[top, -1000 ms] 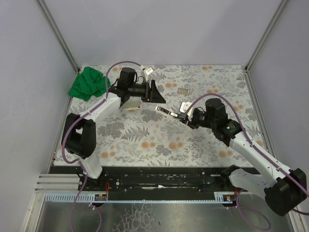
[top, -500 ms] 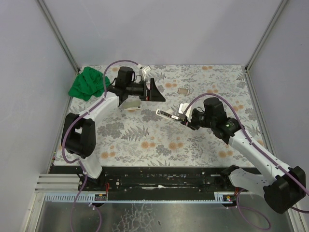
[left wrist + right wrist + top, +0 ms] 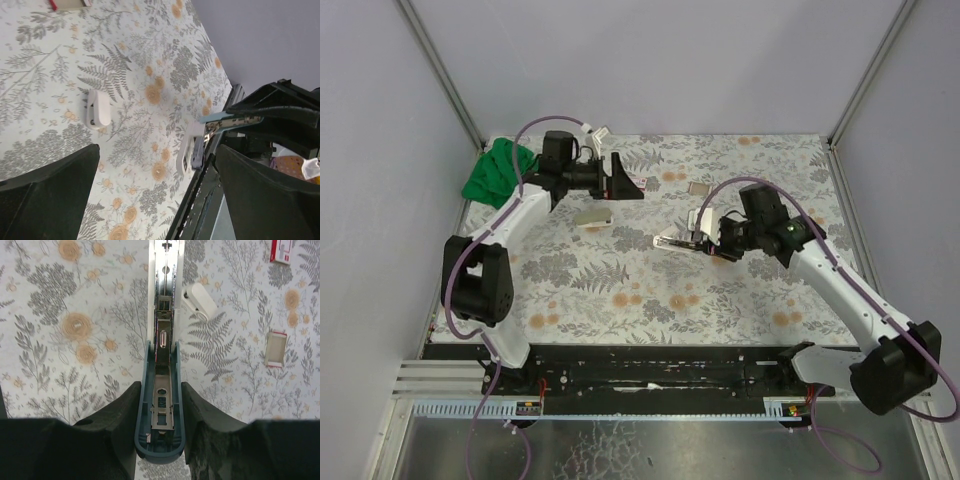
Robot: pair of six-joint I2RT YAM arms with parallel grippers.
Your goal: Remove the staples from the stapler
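Observation:
The stapler (image 3: 677,241) is swung open, its teal base (image 3: 160,415) clamped between my right gripper's (image 3: 708,244) fingers (image 3: 115,425). Its metal magazine (image 3: 165,285) sticks out ahead, above the flowered table cover. I cannot make out any staples in the channel. The stapler also shows in the left wrist view (image 3: 196,150), held by the right arm. My left gripper (image 3: 626,179) is open and empty, raised at the back left, well apart from the stapler; it also shows in its own wrist view (image 3: 157,165).
A small white piece (image 3: 198,301) lies just beside the magazine, also seen from above (image 3: 702,216) and in the left wrist view (image 3: 97,108). Small staple boxes (image 3: 699,187) (image 3: 592,216) lie on the cover. A green cloth (image 3: 492,172) sits at the back left corner.
The left gripper has pulled back and to the left, away from the stapler. The right gripper has turned the stapler more level, still holding it.

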